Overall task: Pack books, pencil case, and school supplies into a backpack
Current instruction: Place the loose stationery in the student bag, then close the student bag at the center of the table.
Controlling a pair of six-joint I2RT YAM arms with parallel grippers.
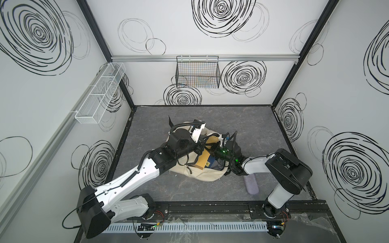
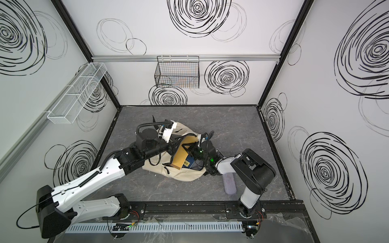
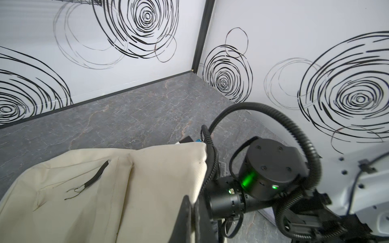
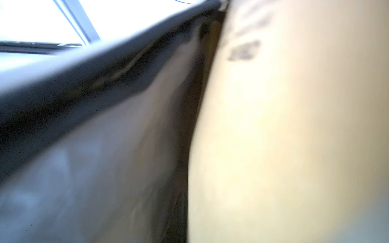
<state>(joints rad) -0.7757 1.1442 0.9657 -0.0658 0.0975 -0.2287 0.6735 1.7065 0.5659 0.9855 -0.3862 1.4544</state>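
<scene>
The left hand (image 3: 193, 218) pinches the rim of the backpack (image 1: 200, 176). The right hand (image 1: 212, 146) is squeezed closed at its mouth; on what, I cannot tell. The yellow book (image 1: 203, 160) and blue book (image 1: 211, 163) poke out of the backpack, so hold the mouth wide and push them deep. The pencil case (image 1: 251, 185) lies beside the backpack.

No legible text, yellow label on navy book (image 1: 212, 161) (print too small)
</scene>
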